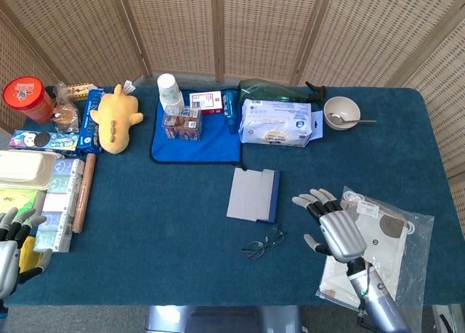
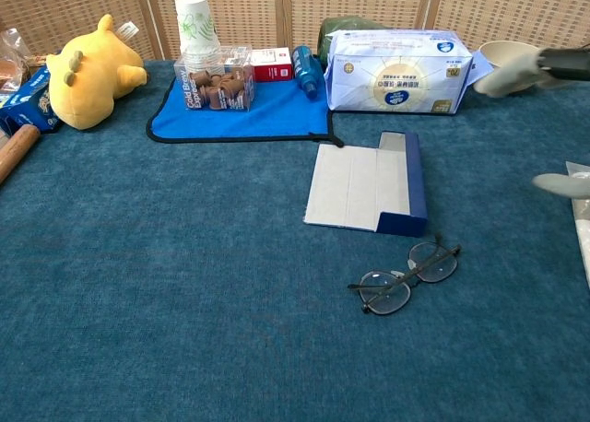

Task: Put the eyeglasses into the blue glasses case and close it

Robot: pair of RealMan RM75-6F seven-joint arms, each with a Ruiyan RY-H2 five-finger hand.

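Note:
The eyeglasses (image 1: 263, 243) (image 2: 407, 275) lie folded on the blue cloth near the front of the table. Just behind them the blue glasses case (image 1: 253, 194) (image 2: 367, 183) lies unfolded flat, grey lining up. My right hand (image 1: 330, 225) hovers to the right of the glasses, fingers spread and holding nothing; only its fingertips (image 2: 521, 70) show at the right edge of the chest view. My left hand (image 1: 14, 242) sits at the table's front left corner, fingers apart, holding nothing.
A clear bag (image 1: 378, 253) with white contents lies front right. At the back stand a tissue pack (image 1: 276, 122), a bowl (image 1: 341, 113), a blue mat (image 1: 196, 140) with a paper cup (image 1: 169, 91) and small boxes, and a yellow plush (image 1: 115, 117). Boxes and a rolling pin (image 1: 82, 193) line the left side.

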